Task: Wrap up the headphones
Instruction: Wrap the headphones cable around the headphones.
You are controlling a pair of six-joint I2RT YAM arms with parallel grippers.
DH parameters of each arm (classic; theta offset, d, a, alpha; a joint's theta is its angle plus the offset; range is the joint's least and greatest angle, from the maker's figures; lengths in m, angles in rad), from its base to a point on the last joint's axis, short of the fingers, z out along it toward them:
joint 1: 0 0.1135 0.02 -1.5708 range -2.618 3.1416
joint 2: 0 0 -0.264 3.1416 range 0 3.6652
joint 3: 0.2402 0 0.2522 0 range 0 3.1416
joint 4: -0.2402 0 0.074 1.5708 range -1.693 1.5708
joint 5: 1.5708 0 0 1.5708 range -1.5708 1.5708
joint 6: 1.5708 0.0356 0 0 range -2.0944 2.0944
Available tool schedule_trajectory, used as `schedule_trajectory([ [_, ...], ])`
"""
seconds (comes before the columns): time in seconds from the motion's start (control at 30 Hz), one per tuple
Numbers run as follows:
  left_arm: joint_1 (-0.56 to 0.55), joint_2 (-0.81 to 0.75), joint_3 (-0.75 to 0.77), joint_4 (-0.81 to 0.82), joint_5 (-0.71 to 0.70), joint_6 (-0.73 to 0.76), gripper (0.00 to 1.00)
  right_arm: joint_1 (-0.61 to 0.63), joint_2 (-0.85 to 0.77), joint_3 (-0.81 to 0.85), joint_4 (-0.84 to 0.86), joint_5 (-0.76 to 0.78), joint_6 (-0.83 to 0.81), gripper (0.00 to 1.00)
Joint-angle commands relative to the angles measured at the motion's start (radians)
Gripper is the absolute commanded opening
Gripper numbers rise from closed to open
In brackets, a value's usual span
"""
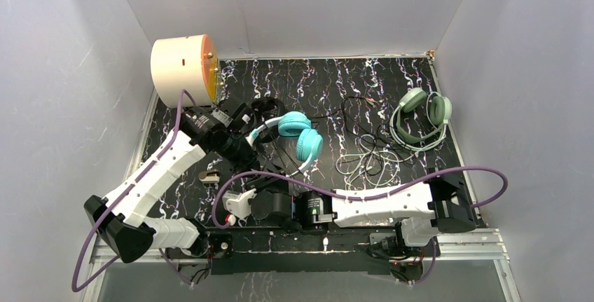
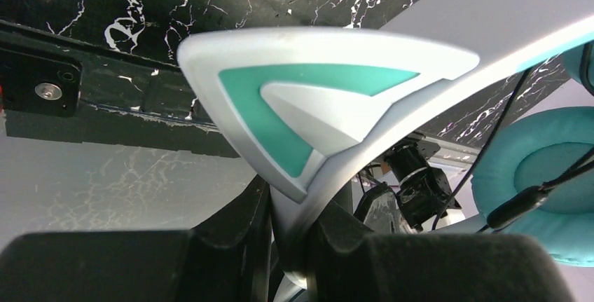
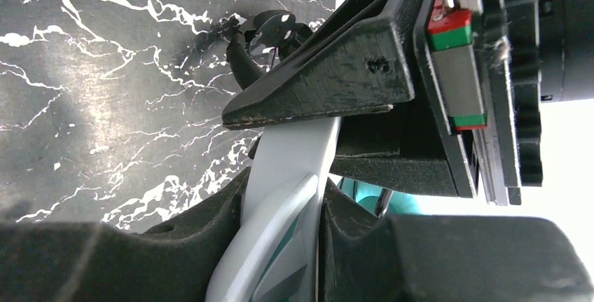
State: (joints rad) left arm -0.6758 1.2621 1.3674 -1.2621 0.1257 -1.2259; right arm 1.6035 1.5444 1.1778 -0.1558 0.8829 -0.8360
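Teal headset showing centre-left of top view, cups toward right. Left gripper clenching its white cat-ear band — right gripper pinching same band just beside, band running lengthwise between pads.

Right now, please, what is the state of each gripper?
Left gripper: closed on the teal headset, at its white band.
Right gripper: closed on the same band.

Black white-veined marble-pattern mat is lying flat | cream cylinder with orange end face is sitting at its far left corner, orange face pointing right | pale grey walls are enclosing three sides | silver metal rail is running along the near edge
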Motion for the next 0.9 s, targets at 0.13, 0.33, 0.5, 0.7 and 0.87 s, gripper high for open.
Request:
schedule_trajectory([
  [0.13,0.003,-0.083,-0.012,0.029,0.019,0.038,0.06,-0.029,-0.007,0.108,-0.019,-0.076,0.065,0.0],
  [0.33,0.007,-0.129,-0.051,0.079,0.033,0.034,0.68,-0.053,-0.02,0.121,-0.037,-0.098,0.046,0.0],
  [0.5,0.01,-0.164,-0.023,0.082,-0.021,0.048,0.89,-0.075,-0.072,0.089,-0.025,-0.15,0.071,0.0],
  [0.7,0.011,-0.205,0.17,0.036,-0.233,0.13,0.98,-0.13,-0.168,0.038,-0.011,-0.232,0.179,0.0],
  [0.87,0.01,-0.408,0.137,0.212,-0.376,0.198,0.98,-0.16,-0.24,0.046,-0.03,-0.276,0.264,0.0],
])
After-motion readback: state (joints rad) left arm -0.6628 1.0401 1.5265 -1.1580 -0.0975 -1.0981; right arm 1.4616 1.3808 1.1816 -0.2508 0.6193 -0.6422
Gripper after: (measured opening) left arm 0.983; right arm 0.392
